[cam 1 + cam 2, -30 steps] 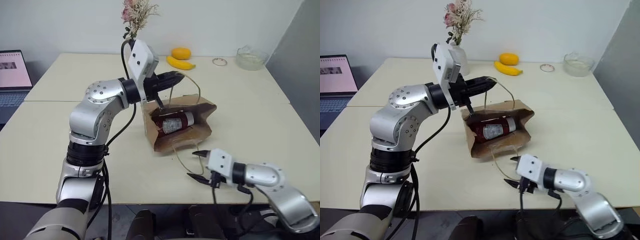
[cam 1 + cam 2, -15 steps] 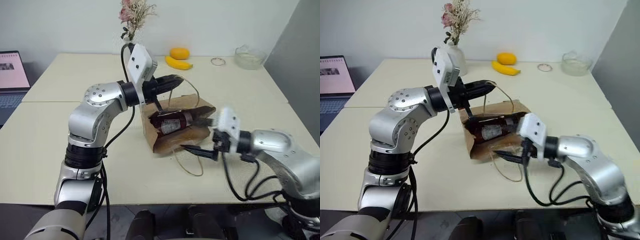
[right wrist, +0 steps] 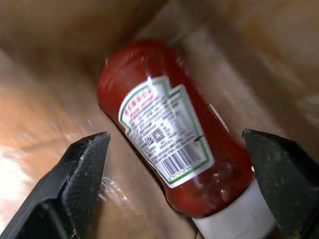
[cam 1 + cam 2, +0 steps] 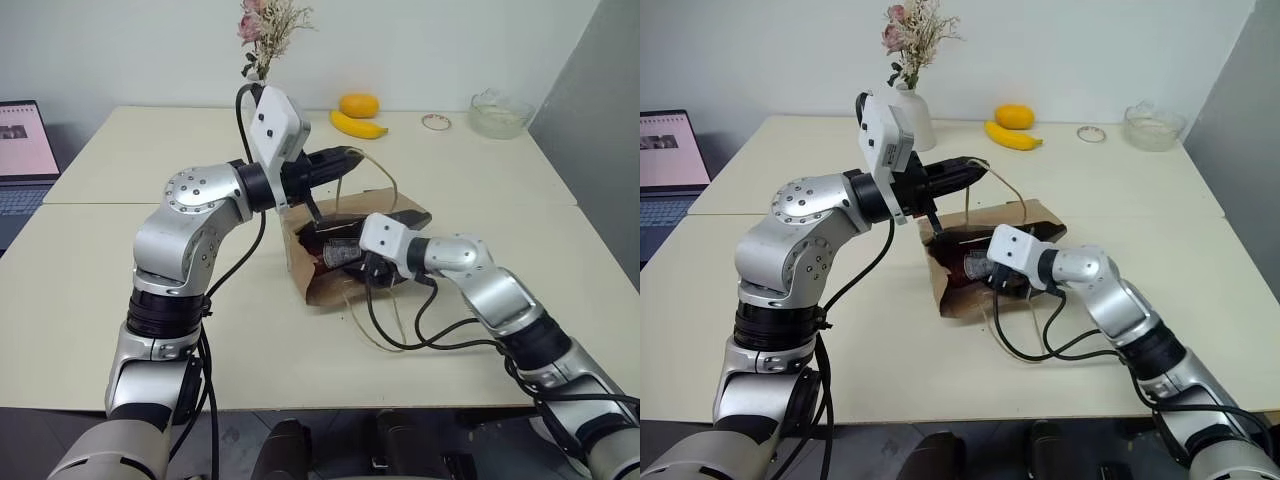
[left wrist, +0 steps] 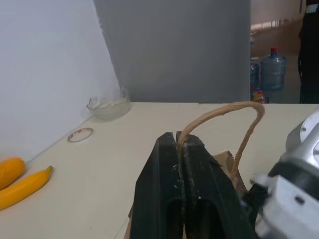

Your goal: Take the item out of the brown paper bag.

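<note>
The brown paper bag lies on its side on the table, mouth toward me. My left gripper is shut on the bag's upper loop handle and holds it up above the bag. The item, a red squeeze bottle with a white label, lies inside the bag, and its dark red body shows through the mouth. My right gripper is open inside the mouth. Its black fingers stand on either side of the bottle, apart from it.
The bag's lower loop handle lies on the table in front of the bag. At the far edge sit a banana, an orange fruit, a glass bowl and a vase of flowers. A laptop stands far left.
My right arm has swung from the table's near edge forward and left into the bag's mouth, its fingers spreading wider on the way. The left gripper has kept still on the handle.
</note>
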Tool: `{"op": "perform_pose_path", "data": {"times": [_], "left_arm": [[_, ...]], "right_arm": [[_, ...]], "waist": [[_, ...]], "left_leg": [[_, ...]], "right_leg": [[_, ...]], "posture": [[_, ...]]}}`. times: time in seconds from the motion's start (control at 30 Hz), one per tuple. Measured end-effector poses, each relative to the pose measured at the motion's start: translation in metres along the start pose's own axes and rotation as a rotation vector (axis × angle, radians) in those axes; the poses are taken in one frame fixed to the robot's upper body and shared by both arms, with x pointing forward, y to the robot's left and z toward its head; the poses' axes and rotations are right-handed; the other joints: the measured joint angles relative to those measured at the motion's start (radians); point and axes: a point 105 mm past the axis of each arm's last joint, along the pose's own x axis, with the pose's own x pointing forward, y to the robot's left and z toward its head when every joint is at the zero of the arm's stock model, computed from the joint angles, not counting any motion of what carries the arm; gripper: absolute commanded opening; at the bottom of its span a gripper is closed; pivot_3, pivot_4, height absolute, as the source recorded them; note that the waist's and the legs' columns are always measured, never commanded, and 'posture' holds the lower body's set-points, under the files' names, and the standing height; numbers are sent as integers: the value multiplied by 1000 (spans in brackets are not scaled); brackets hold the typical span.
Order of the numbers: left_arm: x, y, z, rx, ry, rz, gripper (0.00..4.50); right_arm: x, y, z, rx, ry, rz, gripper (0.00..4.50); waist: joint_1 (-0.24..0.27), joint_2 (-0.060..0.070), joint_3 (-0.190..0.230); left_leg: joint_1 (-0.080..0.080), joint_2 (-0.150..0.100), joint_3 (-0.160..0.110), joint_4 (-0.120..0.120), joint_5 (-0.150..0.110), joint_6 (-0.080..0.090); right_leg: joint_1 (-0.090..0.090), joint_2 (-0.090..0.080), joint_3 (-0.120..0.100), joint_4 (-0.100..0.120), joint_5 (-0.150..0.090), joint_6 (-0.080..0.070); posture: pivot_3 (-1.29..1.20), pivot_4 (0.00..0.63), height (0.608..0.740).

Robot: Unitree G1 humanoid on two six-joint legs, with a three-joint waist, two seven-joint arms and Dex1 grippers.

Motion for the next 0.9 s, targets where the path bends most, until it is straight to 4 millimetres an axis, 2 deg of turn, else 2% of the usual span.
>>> {"op": "perform_pose_path", "data": {"times": [0.23, 0.47, 0.57, 0.67, 0.73, 0.9], "left_arm": [[0, 2, 0, 1, -2, 4, 0], [0, 6, 1, 10, -5, 11, 0], [0, 6, 1, 13, -5, 12, 0], [0, 6, 2, 20, -9, 13, 0], [-2, 8, 2, 28, -3, 19, 0], [-4, 11, 0, 40, 10, 35, 0]], "right_arm": [[20, -10, 5, -248, 70, 23, 4458], [34, -13, -14, -396, 197, 101, 4458], [39, -17, -14, -441, 211, 120, 4458], [43, -19, -15, -475, 215, 130, 3556], [42, -21, -15, -503, 199, 125, 3170], [26, -20, -14, -506, 125, 135, 3124]], "waist": [[-3, 0, 0], [-6, 0, 0], [-7, 0, 0], [-8, 0, 0], [-8, 0, 0], [-6, 0, 0]], "left_leg": [[0, 0, 0, 0, 0, 0], [0, 0, 0, 0, 0, 0], [1, 0, 0, 0, 0, 0], [2, 0, 0, 0, 0, 0], [2, 0, 0, 0, 0, 0], [0, 0, -1, 0, 0, 0]], "right_leg": [[0, 0, 0, 0, 0, 0], [0, 0, 0, 1, 0, -1], [0, 0, 0, 1, 1, -1], [1, 0, 1, 1, 1, -1], [1, -1, 0, 2, 1, -1], [0, -1, 0, 0, 1, -1]], "posture": [[0, 150, 740], [0, 150, 740], [0, 150, 740], [0, 150, 740], [0, 150, 740], [0, 150, 740]]}}
